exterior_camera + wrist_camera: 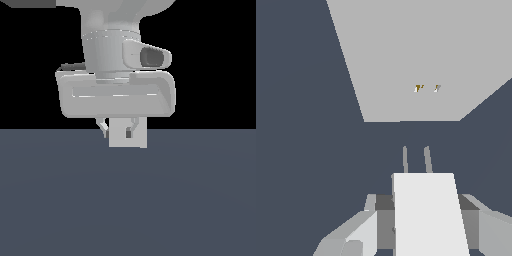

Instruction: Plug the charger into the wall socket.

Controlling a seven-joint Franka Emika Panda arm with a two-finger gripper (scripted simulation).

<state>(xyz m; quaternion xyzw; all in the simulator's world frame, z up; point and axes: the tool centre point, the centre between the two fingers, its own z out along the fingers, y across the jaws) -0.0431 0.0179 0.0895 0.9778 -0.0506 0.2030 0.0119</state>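
1. The claw (pixel 119 131) hangs just above the dark desk (pixel 125 200), its fingers (pixel 103 126) clamped on the charger (pixel 128 133).
2. In the wrist view the charger (pixel 428 212) sits between the fingers (pixel 363 232), with two thin prongs (pixel 416 159) pointing at the wall socket (pixel 421 55).
3. The socket stands apart from the prongs; two tiny marks (pixel 426 88) show near its centre.

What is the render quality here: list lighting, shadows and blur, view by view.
Exterior view: flat, even lighting, no cast shadow on the dark slate floor, black backdrop, coarse jagged edges on the small white-grey square wall socket under the hand. Wrist view: no glare or blur; the flat pale grey square wall socket is uniformly shaded, its two centre dots only tiny pixelated specks.
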